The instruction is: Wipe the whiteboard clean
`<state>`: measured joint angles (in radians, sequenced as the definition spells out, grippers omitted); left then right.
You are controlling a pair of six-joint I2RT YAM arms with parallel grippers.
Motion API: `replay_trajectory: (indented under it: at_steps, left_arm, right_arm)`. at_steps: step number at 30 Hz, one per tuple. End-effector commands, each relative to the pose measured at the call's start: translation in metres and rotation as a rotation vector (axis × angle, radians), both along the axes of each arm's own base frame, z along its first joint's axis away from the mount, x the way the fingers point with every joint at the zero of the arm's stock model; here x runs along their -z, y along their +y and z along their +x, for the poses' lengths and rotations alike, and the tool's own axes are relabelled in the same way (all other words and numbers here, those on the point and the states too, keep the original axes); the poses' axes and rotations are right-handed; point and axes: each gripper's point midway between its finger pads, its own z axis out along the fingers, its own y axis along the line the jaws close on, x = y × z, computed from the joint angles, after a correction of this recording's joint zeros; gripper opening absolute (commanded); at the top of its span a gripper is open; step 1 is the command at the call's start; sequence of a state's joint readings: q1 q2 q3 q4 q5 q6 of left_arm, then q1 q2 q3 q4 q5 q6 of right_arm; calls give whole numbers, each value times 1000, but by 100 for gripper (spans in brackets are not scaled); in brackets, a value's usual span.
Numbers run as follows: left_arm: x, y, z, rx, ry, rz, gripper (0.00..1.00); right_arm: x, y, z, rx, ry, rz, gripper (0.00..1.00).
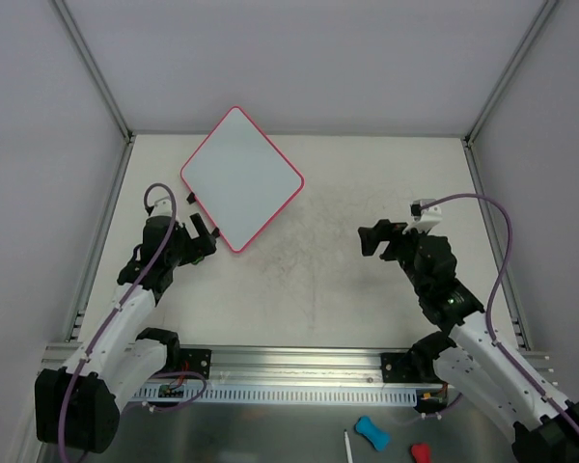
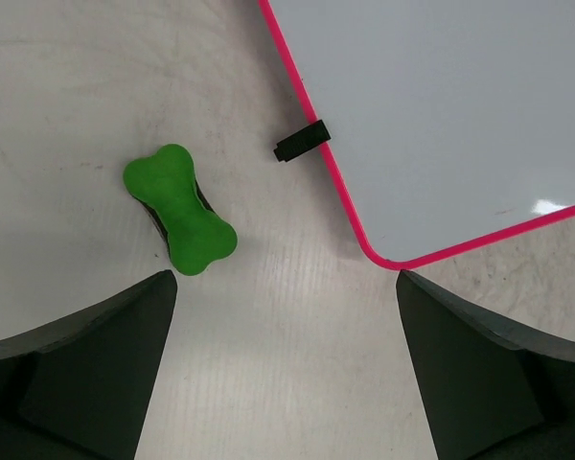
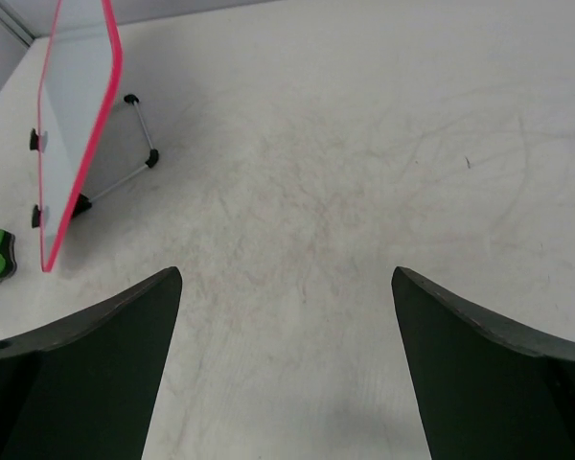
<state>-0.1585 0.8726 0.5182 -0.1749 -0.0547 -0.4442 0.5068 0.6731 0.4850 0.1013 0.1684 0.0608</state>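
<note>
Left end effector (image 2: pixel 286 287): its two dark fingers are standing wide apart and are holding nothing. It is hanging over the bare surface (image 1: pixel 347 289), just beside the board's near corner.
Right end effector (image 3: pixel 286 283): its fingers are spreading wide too and are gripping nothing. It is hovering over the scuffed middle of the surface, well apart from the board.
Whiteboard (image 1: pixel 241 178): it is sitting at the far left of the surface, turned like a diamond. It is leaning at a slant on a thin stand (image 3: pixel 142 129).
Eraser (image 2: pixel 179 209): it is green and shaped like a little bone. It is lying flat on the surface near the board's pink rim, not touching it, and nothing is holding it.
Board face: it is looking white and clean, and no scribbles are showing in any view.
Done so far: the wiping is looking finished, I am guessing, since the eraser is lying loose and the board is looking bare.
Left to do: maybe only pulling the arms back.
</note>
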Motion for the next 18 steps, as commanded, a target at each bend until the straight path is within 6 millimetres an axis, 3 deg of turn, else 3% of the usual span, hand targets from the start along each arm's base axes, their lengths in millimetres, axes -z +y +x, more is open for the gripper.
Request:
replay_trajectory:
  at_steps: [1,6,18]
  left_arm:
    - [-20,-10,1,61,-106,-17,99]
    - [-23,-7,-5,65,-151,-7,99]
    - [-29,-5,-7,60,-187,-4,99]
  right_arm:
    - [24,-16,-16,20,35,-73,96]
    - [40,-20,-23,20,68,-90,96]
    - [43,-18,-21,11,82,-99,97]
